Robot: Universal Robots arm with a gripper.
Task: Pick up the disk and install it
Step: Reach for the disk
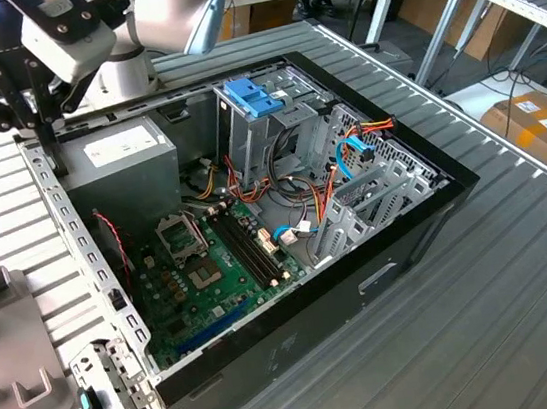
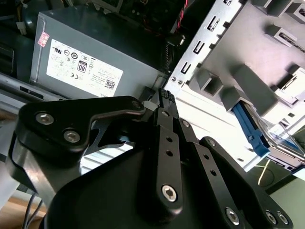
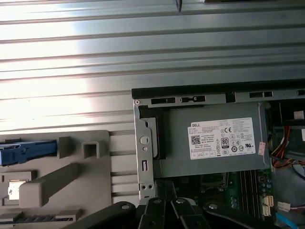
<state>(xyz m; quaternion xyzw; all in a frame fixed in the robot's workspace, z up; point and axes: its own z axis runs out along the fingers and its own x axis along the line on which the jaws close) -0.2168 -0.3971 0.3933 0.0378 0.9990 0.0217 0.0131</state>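
The disk (image 2: 282,143) lies in a grey holder fixture (image 2: 248,81) beside the open computer case; its blue side rail (image 2: 249,128) faces the fixture's blocks. In the first wrist view the disk (image 3: 10,190) sits at the picture's edge with its blue rail (image 3: 25,150) along one side. My gripper (image 1: 47,144) hangs over the case's corner by the power supply, apart from the disk. In the second wrist view the gripper (image 2: 164,94) has its fingertips together with nothing between them.
The open case (image 1: 426,215) holds a motherboard (image 1: 202,274), loose cables, a metal drive cage with a blue cap (image 1: 254,96) and the big grey power supply (image 1: 120,149). The grey fixture (image 1: 4,341) stands at the exterior view's left on a ribbed metal table (image 1: 510,315).
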